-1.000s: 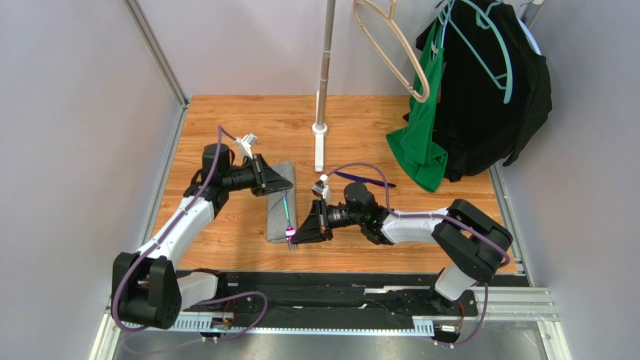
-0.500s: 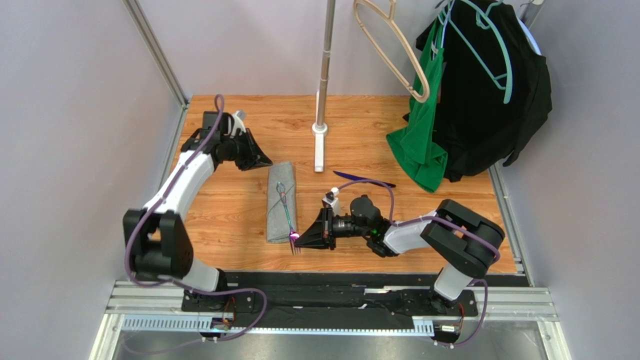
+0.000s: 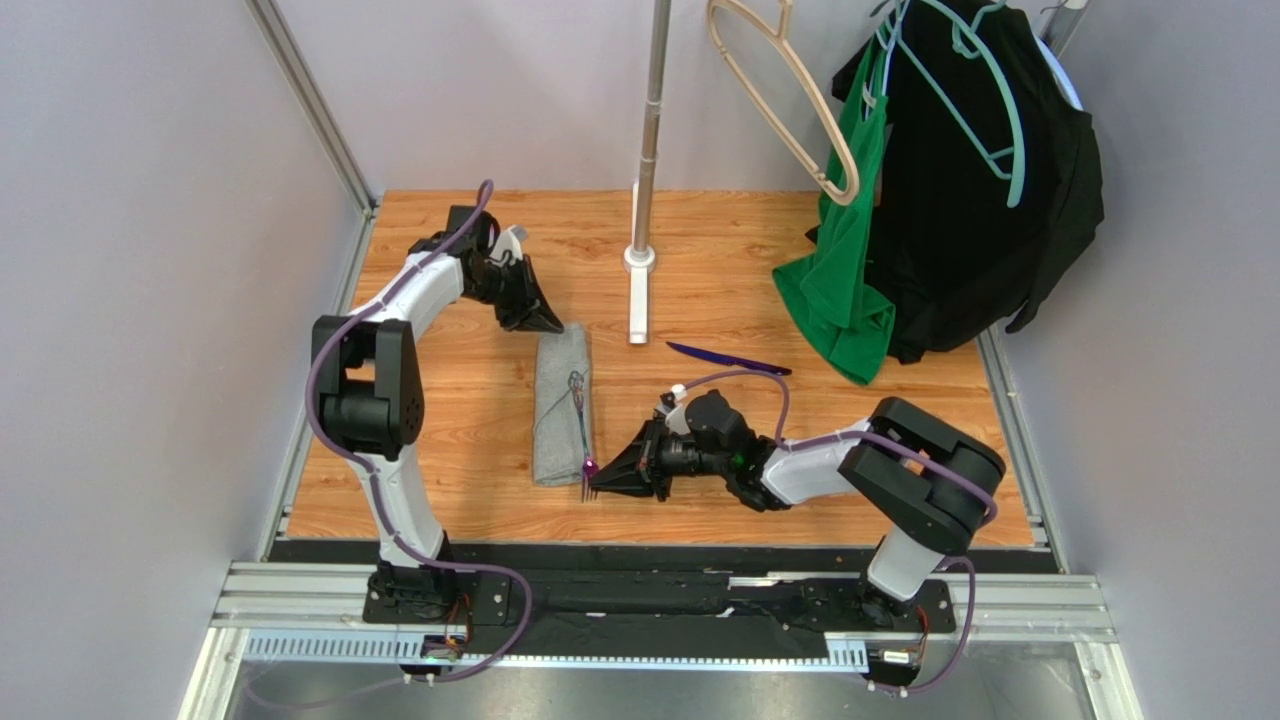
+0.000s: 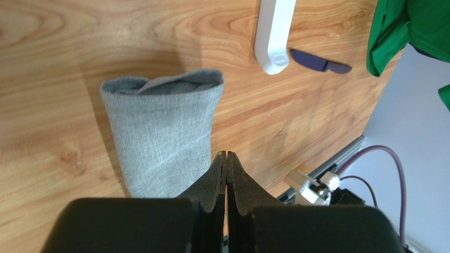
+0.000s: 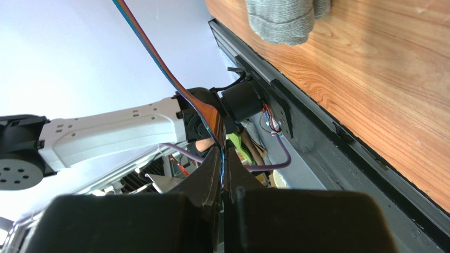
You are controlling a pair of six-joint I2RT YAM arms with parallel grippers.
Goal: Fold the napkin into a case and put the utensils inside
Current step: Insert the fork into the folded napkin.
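The napkin lies folded as a narrow grey case (image 3: 559,408) on the wooden table; the left wrist view shows its open far end (image 4: 158,132). The silvery fork (image 3: 580,425) is held slanted above the case's right side. My right gripper (image 3: 598,474) is shut on the fork's near end, and the fork's iridescent stem (image 5: 207,112) runs out of my right gripper (image 5: 222,154) in the right wrist view. My left gripper (image 3: 544,320) is shut and empty just beyond the case's far end; the left wrist view shows it (image 4: 226,154) closed. The dark purple knife (image 3: 729,359) lies apart to the right.
A white pole base (image 3: 639,300) stands just behind the case, with its metal pole rising. Green (image 3: 842,285) and black (image 3: 962,180) garments hang at the back right. The black rail (image 3: 676,563) runs along the near edge.
My left gripper closed and came down just beyond the case's far end. My right gripper lowered the fork toward the case and shifted slightly toward the near edge.
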